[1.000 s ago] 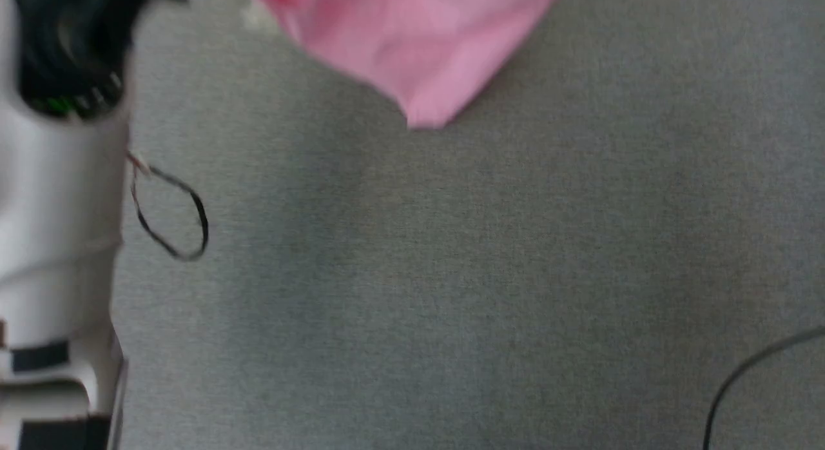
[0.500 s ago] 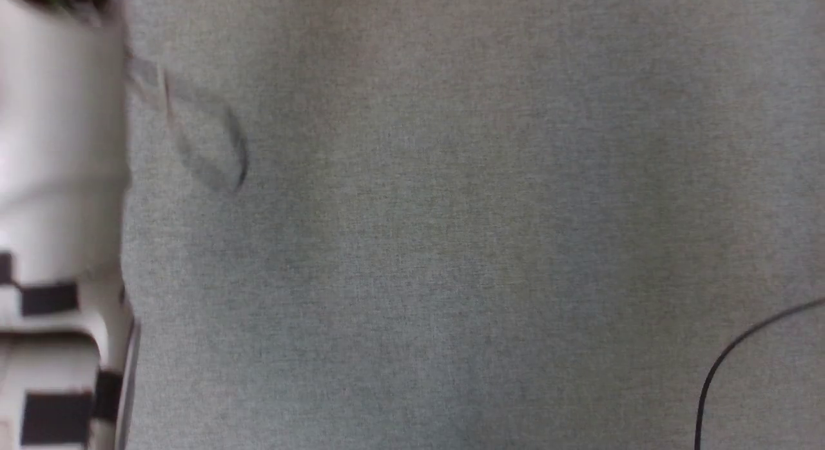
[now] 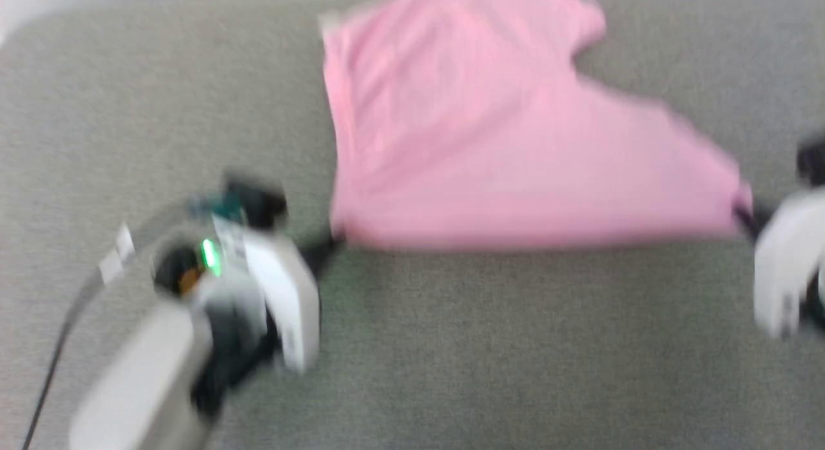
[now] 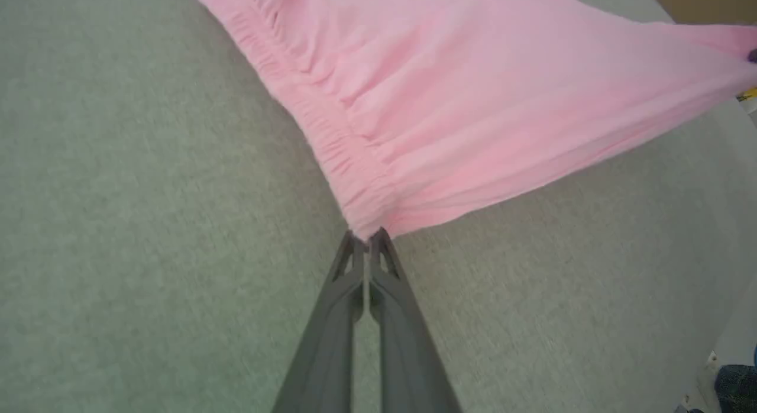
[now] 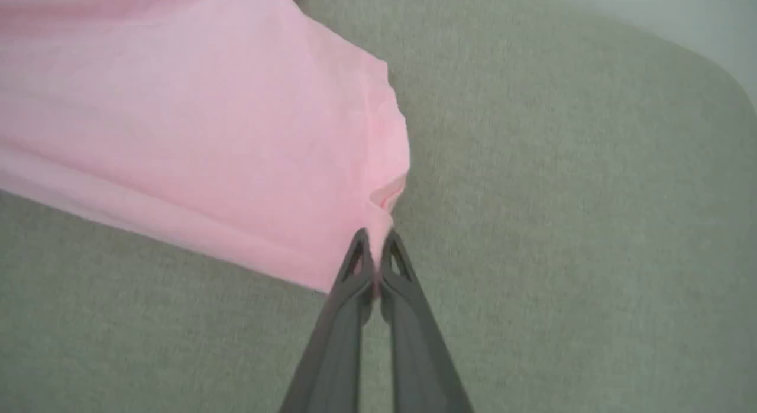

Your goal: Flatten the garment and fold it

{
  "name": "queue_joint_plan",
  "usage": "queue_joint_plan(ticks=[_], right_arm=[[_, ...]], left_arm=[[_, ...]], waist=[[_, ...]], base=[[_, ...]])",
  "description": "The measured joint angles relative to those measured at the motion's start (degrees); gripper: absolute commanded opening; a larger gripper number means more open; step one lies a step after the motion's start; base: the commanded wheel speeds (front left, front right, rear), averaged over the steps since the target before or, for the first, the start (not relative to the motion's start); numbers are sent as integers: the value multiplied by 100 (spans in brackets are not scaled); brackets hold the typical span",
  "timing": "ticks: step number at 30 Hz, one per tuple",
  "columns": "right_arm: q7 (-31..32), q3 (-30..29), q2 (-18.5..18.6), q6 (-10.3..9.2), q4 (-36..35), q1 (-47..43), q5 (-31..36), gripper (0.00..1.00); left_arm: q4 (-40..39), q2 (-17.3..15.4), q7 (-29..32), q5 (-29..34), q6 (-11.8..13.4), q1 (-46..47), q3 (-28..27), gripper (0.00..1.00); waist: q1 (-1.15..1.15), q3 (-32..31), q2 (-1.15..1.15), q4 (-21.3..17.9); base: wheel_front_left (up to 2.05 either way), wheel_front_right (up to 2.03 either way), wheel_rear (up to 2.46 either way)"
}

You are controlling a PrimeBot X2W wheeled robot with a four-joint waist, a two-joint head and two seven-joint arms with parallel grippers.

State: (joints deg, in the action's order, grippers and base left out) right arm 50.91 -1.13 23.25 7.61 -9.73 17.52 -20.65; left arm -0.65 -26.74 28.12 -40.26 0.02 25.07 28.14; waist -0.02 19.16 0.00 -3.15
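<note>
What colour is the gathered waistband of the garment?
The waistband is light pink, like the whole garment; clearest in the left wrist view.

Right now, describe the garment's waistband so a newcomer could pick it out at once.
Start at the grey cloth-covered surface, where the pink garment is stretched between two tools. Its waistband is the edge running away from the left tool, which is shut on its end. It alone is gathered into tight puckers; the edge by the right tool is smooth.

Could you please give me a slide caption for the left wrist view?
Left gripper pinching the garment's waistband end, cloth taut over a grey surface.
</note>
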Motion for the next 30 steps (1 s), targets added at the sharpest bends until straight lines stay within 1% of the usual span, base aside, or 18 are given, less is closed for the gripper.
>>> queue_joint_plan(ticks=[3, 8, 10, 12, 14, 16, 17, 21, 24, 26, 30], right_arm=[[334, -361, -220, 0, -566, -1064, 87, 0], [1093, -839, -822, -1, -1390, -2568, 209, 0], [1369, -998, -929, -1, -1718, -3008, 385, 0], [1580, -1132, -1118, -3, -2043, -3356, 396, 0], [1603, -1157, -1261, -5, -2372, -3473, 403, 0], [1481, -1158, -1241, -5, -2585, -3375, 453, 0], [1395, -1133, -1163, -5, -2621, -3270, 502, 0], [922, -954, -818, -5, -2457, -2429, 679, 0], [461, -727, -583, -5, -1982, -1562, 764, 0], [190, -587, -524, -5, -1544, -1003, 765, 0], [-446, -314, -320, -5, -632, 40, 840, 0]], left_arm=[[-641, -215, 227, -177, 201, -966, 133, 0], [-1615, -498, 492, -357, 751, -2176, 181, 0], [-1947, -603, 705, -397, 926, -2507, 248, 0], [-2241, -677, 878, -472, 1065, -2728, 312, 0], [-2526, -654, 825, -501, 1185, -2806, 271, 0], [-2728, -509, 650, -531, 1250, -2793, 166, 0], [-2778, -403, 571, -559, 1270, -2761, 138, 0], [-2749, 2, 226, -553, 1258, -2340, 68, 0], [-2528, 337, -98, -536, 1179, -1950, -22, 0], [-2279, 543, -292, -558, 1122, -1712, -102, 0], [-1636, 791, -630, -512, 1061, -1260, -235, 0]], waist=[[0, -297, 0, 68], [0, -691, 0, 193], [0, -794, 0, 265], [0, -857, 0, 359], [1, -901, 0, 448], [1, -924, 0, 519], [1, -923, 0, 548], [2, -849, 0, 621], [3, -737, 0, 650], [3, -653, 0, 680], [4, -446, 0, 768]], base=[[0, 0, 0], [0, 0, 0], [0, 0, 0], [0, 0, 0], [0, 0, 0], [0, 0, 0], [0, 0, 0], [0, 0, 0], [0, 0, 0], [0, 0, 0], [0, 0, 0]])
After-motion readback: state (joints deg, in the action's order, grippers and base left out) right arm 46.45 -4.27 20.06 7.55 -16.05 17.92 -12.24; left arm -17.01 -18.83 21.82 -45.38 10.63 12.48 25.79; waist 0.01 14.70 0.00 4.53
